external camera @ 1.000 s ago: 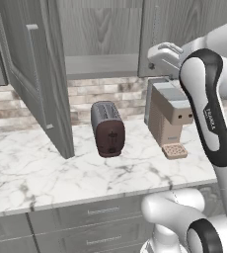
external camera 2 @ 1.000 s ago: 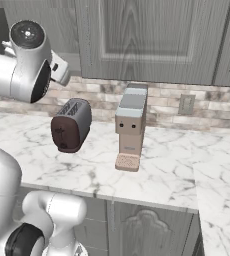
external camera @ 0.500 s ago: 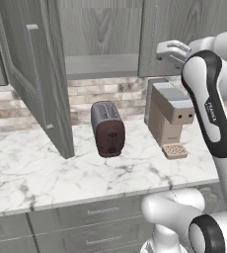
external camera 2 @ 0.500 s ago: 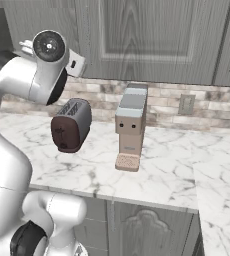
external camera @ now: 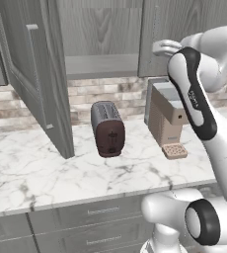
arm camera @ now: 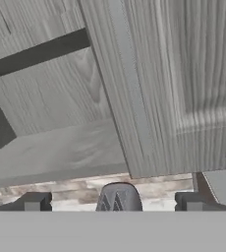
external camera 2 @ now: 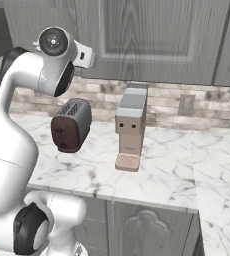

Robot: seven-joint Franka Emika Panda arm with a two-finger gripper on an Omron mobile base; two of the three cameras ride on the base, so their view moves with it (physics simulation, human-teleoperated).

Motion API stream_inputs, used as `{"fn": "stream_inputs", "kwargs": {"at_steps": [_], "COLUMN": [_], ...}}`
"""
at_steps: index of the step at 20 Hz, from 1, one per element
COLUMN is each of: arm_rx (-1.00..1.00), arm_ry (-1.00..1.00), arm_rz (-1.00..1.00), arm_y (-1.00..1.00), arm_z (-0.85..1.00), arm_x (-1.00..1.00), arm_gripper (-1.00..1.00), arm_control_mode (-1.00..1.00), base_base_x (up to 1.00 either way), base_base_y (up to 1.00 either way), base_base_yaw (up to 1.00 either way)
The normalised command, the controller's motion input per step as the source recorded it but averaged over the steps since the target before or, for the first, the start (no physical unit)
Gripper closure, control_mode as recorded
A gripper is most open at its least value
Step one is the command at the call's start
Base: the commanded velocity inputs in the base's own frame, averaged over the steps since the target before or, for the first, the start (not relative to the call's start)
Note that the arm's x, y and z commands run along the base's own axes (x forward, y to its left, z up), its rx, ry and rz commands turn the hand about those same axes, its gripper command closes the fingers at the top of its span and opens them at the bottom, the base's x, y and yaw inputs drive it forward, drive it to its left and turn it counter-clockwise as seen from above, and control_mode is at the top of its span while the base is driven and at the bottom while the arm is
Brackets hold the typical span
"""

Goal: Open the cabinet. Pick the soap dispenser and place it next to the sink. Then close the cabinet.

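Note:
The cabinet [external camera: 100,34] hangs above the counter, its left door [external camera: 36,74] swung wide open and its right door [external camera: 152,29] shut. Inside, the plain grey shelf [external camera: 101,66] is bare where I can see it. My gripper [external camera: 161,47] is raised in front of the shut right door, near its lower inner edge. In the hand view the gripper [arm camera: 112,202] is open with nothing between its fingertips [arm camera: 34,201]. That view faces the shelf [arm camera: 56,152] and the right door [arm camera: 179,88]. The soap dispenser and the sink are out of view.
A dark toaster [external camera: 108,129] and a beige coffee machine [external camera: 166,116] stand on the marble counter [external camera: 46,173] below the cabinet. Drawer fronts [external camera: 86,217] run under the counter. My arm's elbow [external camera 2: 54,55] rises high at the left of the right base view. A wall outlet [external camera 2: 186,104] sits on the backsplash.
My arm's upper joints have swung to the left in the left base view, while the hand has barely shifted. The jaws have stayed wide apart, and the door, toaster and coffee machine are unmoved.

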Motion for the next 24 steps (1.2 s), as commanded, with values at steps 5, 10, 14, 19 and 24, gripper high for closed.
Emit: {"fn": "stream_inputs", "kwargs": {"at_steps": [5,10,14,19,24], "arm_rx": [-0.09,-0.03,0.0,0.0,0.0], "arm_ry": [0.0,0.0,0.0,0.0,0.0], "arm_rz": [-0.11,-0.1,-0.05,-0.04,-0.02], "arm_y": [-0.11,-0.07,0.0,0.0,-0.05], "arm_z": [0.02,0.02,0.0,0.0,-0.01], "arm_x": [0.49,0.44,0.4,0.4,0.39], "arm_gripper": [-1.0,-1.0,-1.0,-1.0,-1.0], "arm_control_mode": [-1.0,-1.0,-1.0,-1.0,-1.0], "base_base_x": [0.0,0.0,0.0,0.0,0.0], "base_base_y": [0.0,0.0,0.0,0.0,0.0], "base_base_yaw": [0.0,0.0,0.0,0.0,0.0]}}
